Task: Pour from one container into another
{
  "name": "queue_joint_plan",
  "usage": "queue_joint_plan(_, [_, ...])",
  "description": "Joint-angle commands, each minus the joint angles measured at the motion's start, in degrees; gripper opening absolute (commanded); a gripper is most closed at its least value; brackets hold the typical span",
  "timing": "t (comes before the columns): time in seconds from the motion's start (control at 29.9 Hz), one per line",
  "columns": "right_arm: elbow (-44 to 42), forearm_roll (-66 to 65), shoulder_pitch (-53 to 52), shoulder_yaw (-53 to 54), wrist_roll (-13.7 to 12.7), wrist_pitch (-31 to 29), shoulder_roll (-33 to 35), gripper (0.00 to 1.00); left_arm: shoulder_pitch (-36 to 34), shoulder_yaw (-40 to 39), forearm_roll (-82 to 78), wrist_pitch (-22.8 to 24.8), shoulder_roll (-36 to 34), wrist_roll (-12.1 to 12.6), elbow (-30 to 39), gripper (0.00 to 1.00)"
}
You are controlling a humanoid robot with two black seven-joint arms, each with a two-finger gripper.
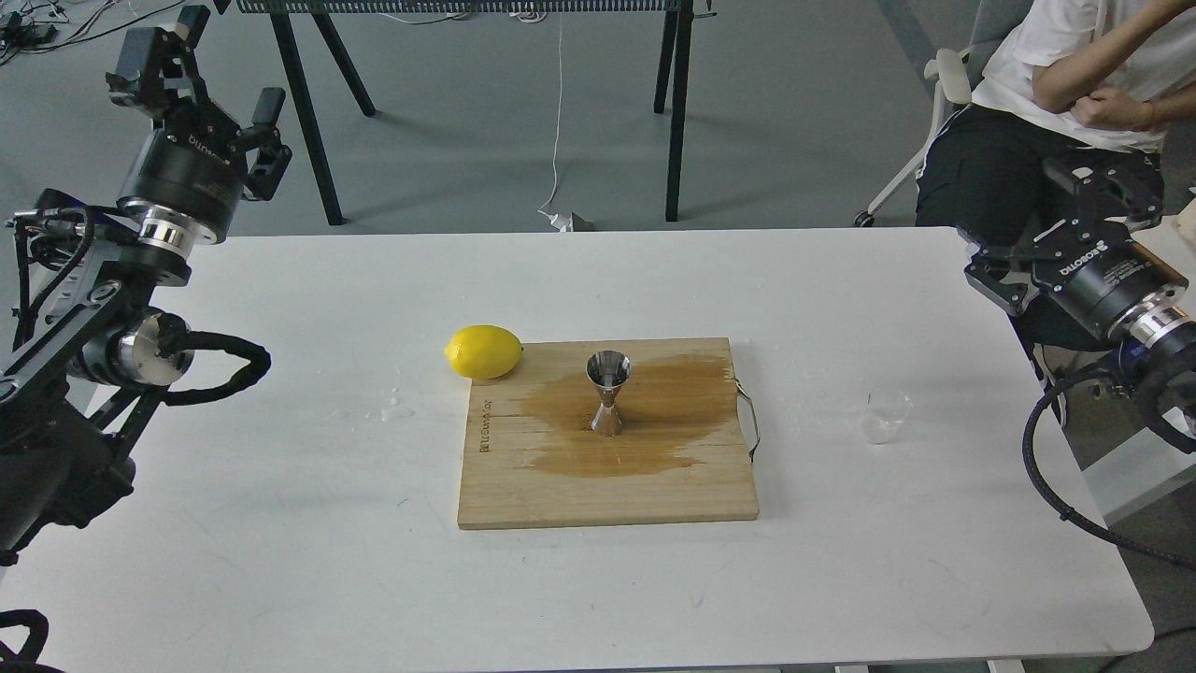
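Observation:
The small clear cup [886, 416] stands alone on the white table [280, 523], right of the wooden board [607, 495]. Upright at the board's middle is the steel jigger [607, 393], inside a dark wet stain. My right gripper [1039, 224] hangs open and empty at the table's far right edge, well above and behind the cup. At the far left corner my left gripper [201, 79] is raised, open and holding nothing, far from both containers.
A yellow lemon [483, 351] lies against the board's back left corner. A few drops of liquid [394, 409] sit on the table left of the board. A seated person [1074, 112] is beyond the right corner. Table legs [675, 112] stand behind.

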State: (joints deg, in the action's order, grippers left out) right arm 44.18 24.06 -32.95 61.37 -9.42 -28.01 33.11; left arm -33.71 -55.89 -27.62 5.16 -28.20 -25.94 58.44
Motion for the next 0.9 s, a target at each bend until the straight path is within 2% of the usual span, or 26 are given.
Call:
queue_joint_plan(0.0, [-7.9,-0.1,-5.8,-0.2,3.1,0.0,-3.8,1.0,-0.4,0.1,3.9,0.2,0.1,0.5,-3.1,1.0])
queue_joint_plan(0.13, [-19.2,-0.1,-13.4,-0.6,3.7,0.0,-8.4,1.0,-0.5,0.1,7.1,0.3,0.2,0.5,-4.4,1.0])
queue_joint_plan(0.27, [-25.3,-0.1,-16.9,-0.6,3.8,0.0,-12.5,1.0,-0.5,0.0,9.6,1.2,0.3,0.6,-4.4,1.0])
queue_joint_plan(0.47, [-25.5,0.2,-17.3,0.1,4.1,0.0,-15.5,1.0,-0.4,0.1,20.8,4.0,2.0,0.6,-5.1,1.0])
queue_joint_plan(0.57, [-25.5,0.2,-16.9,-0.1,5.3,0.0,-16.6,1.0,-0.5,0.1,21.4,4.9,3.5,0.6,-6.8,1.0])
queue_joint_plan(0.87, [-25.0,0.1,-16.3,-0.6,5.5,0.0,-16.9,1.0,-0.5,0.2,21.6,5.0,4.0,0.6,-7.5,1.0])
